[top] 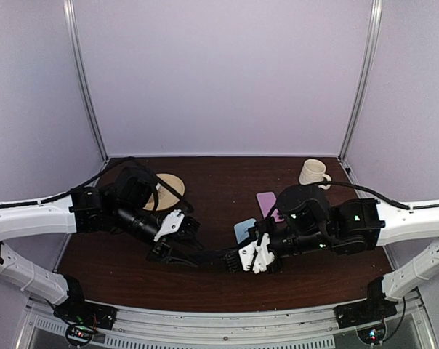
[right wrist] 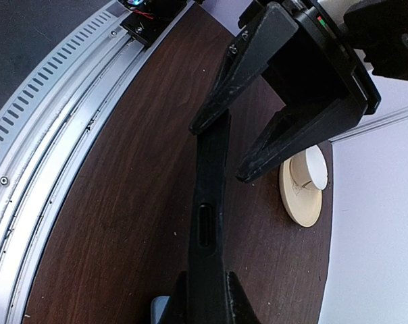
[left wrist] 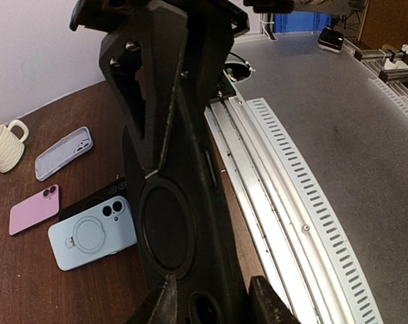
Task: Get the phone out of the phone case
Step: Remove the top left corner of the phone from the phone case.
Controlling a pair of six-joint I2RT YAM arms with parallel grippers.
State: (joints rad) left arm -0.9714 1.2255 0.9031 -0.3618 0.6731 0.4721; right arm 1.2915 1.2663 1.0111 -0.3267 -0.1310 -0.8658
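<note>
Dark brown wooden table (top: 132, 283) inside a booth of pale lilac walls. At centre front, right gripper (right wrist: 202, 297) clamped tight on one end of a black phone case (left wrist: 167, 229), stretched between the two arms. Opposite, left gripper (left wrist: 214, 305) astride the other end, jaws part-way apart, one finger (right wrist: 248, 64) against the case edge, the other just beside it; firm hold or not, impossible to tell. Round ring on the case back, port cut-out on its narrow edge. Phone not separately visible, judged to sit inside.

Beyond the grippers, flat on the table: light blue case (left wrist: 92, 233) with a ring, a dark item (left wrist: 89, 199) tucked behind it, a pink phone or case (left wrist: 34, 209), a grey-lilac case (left wrist: 63, 153). Cream mug (left wrist: 6, 145) at the far right corner, tan round coaster (top: 172, 190) far left.

Task barely begun, by the look of it: nothing peeled or pushed out. Left to do: secure the second hold, flex the case off a corner, free the phone.
</note>
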